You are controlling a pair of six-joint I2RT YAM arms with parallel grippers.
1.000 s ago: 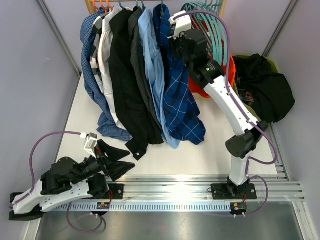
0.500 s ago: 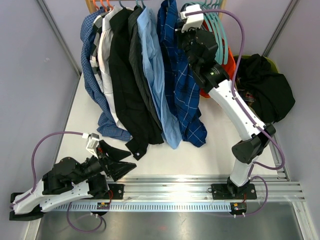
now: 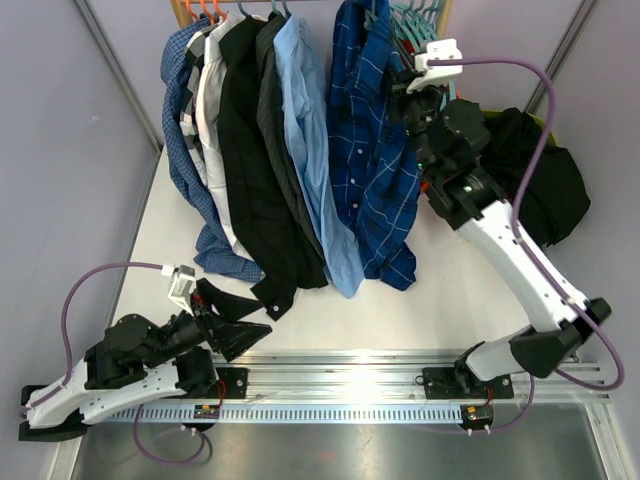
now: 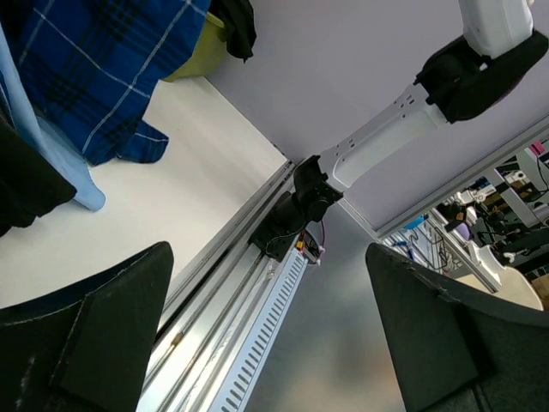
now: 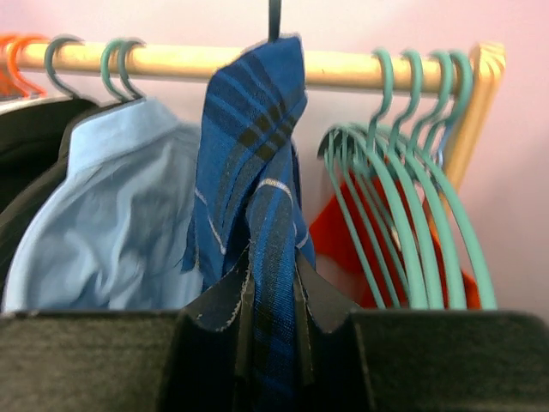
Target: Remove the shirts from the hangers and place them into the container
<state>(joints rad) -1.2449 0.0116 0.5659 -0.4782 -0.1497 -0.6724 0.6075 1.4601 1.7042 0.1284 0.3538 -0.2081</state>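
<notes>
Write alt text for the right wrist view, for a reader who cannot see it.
The right gripper pinches a fold of a dark blue checked shirt that hangs in front of a wooden rail. A light blue shirt hangs to its left, and a bunch of empty teal hangers hangs to its right.

Robotics lab: aluminium mounting rail point(image 3: 400, 372), equipment clutter point(image 4: 502, 219).
</notes>
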